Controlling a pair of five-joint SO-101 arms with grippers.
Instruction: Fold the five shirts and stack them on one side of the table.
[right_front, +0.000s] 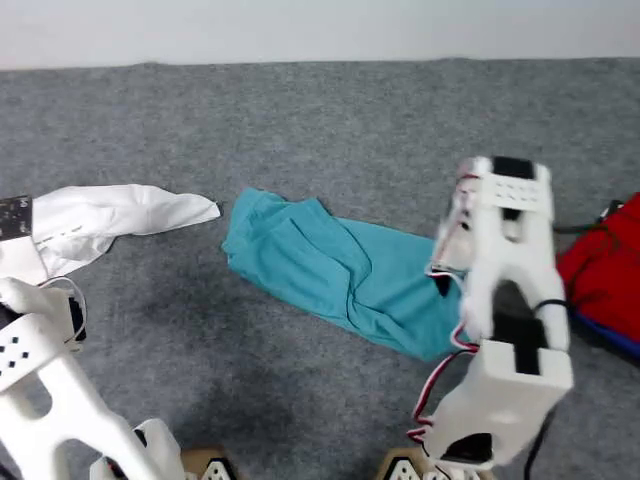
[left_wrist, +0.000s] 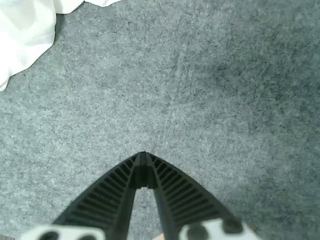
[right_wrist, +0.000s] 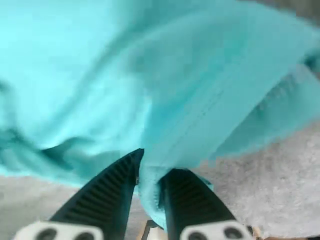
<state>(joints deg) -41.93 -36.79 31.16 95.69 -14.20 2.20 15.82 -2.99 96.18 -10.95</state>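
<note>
The bench (right_front: 350, 120) is covered in a grey, matt, felt-like fabric with a rough, fuzzy nap. The teal shirt (right_front: 340, 270) is soft, matt cloth, creased, and a stitched seam runs along it in the right wrist view. The white shirt (right_front: 110, 220) is thinner, smoother cloth with a faint sheen. The red shirt (right_front: 605, 265) is matt cloth. The left claw (left_wrist: 145, 156) and right claw (right_wrist: 152, 165) are black ribbed plastic, slightly glossy. The right arm (right_front: 505, 250) has a smooth white plastic shell.

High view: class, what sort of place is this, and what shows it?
Probably a robot folding workbench: grey felt table, white left arm and right arm, plus teal shirt, white shirt and red shirt on it.
</note>
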